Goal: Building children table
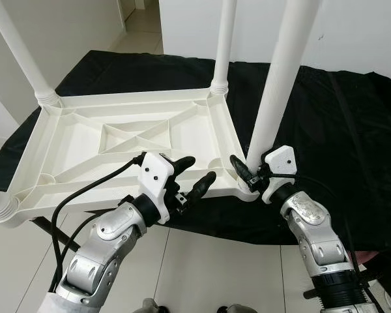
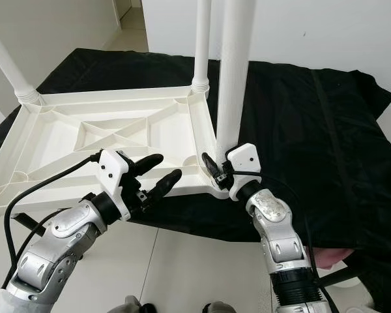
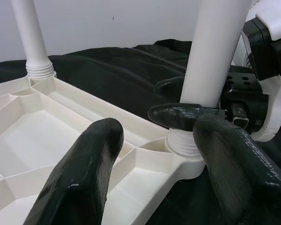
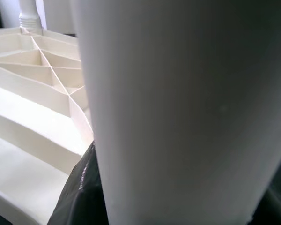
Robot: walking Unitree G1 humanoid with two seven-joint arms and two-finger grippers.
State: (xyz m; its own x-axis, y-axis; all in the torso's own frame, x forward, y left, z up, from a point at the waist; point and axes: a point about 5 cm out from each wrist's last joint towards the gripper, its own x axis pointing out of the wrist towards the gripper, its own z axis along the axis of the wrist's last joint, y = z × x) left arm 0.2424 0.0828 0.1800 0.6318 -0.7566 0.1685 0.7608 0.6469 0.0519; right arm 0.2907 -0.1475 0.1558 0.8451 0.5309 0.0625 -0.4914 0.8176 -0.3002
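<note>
On a black cloth (image 1: 326, 124) spread over a low surface, I see the white plastic children table top (image 1: 85, 150) lying upside down, its ribbed underside facing up toward the head camera. Four white round plastic legs already stand in corner sockets: one at the far left corner (image 1: 19, 52), one at the far right corner (image 1: 223, 45), one at the near left corner, mostly cut off by the picture's edge, and one at the near right corner (image 1: 280, 72), which rises steeply and leans a little to the right in the left eye view. A ribbed white socket collar (image 1: 0, 207) is at the near left corner, at the edge of the picture.

My right gripper (image 1: 246, 171) is at the base of the near right leg. The right forearm comes up from below, the wrist bent inward toward the table corner, and the two black fingers are clamped on the leg just above its threaded collar. In the left wrist view one black finger of the right gripper (image 3: 182, 116) lies across the front of this leg, touching it. In the right wrist view the leg (image 4: 178, 112) is very close and blurred.

My left gripper (image 1: 197, 175) is beside the near edge of the table top, left of that same corner. The left arm reaches forward with the elbow low, a black cable (image 1: 91, 186) looping from its wrist. Its fingers (image 3: 79, 183) are spread apart and hold nothing; they point toward the corner socket.
</note>
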